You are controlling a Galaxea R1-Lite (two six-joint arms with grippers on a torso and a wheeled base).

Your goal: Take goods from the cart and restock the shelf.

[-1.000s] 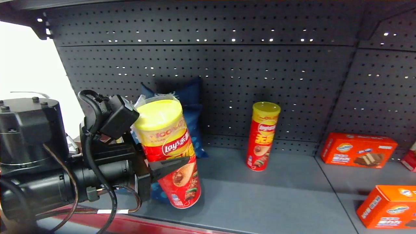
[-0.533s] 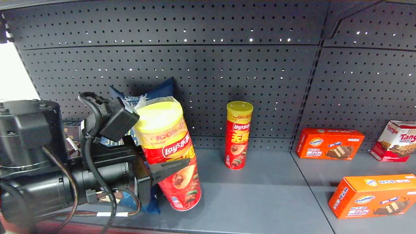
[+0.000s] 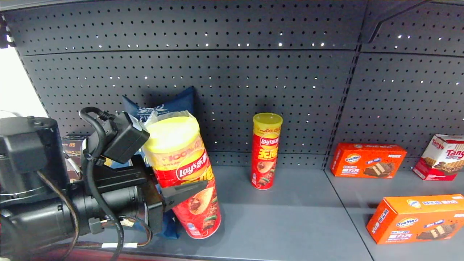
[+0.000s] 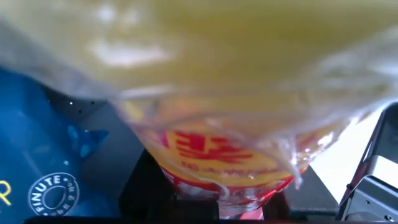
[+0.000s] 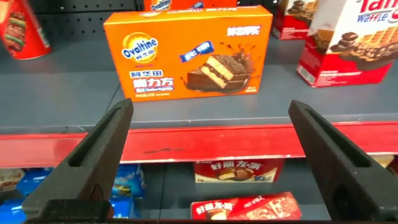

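A: What's the biggest thing ahead?

B: The grey shelf (image 3: pixel 290 221), with a dark pegboard back panel (image 3: pixel 224 83) rising behind it.

A: And the arms?

B: The left end effector (image 3: pixel 185 188) is at the shelf's left front, clamped around the middle of a red chips can (image 3: pixel 177 159) with a yellow lid. The can is tilted, its top leaning left and its base down at the shelf's front edge. I can't tell whether the base touches the surface.

A: Anything behind it?

B: A blue bag (image 3: pixel 170 105) stands against the back panel, just behind the held can.

A: The right arm?

B: In the right wrist view, the right end effector (image 5: pixel 211 155) has its fingers spread wide apart and holds nothing. It faces a front orange box (image 5: pixel 186 53) lying on the shelf's right part.

A: Other goods?

B: A rear orange box (image 3: pixel 368 160) is by the back panel, a white-and-red wafer box (image 3: pixel 440 156) is beside it, and a second chips can (image 3: pixel 266 150) is upright mid-shelf, well apart from the held one.
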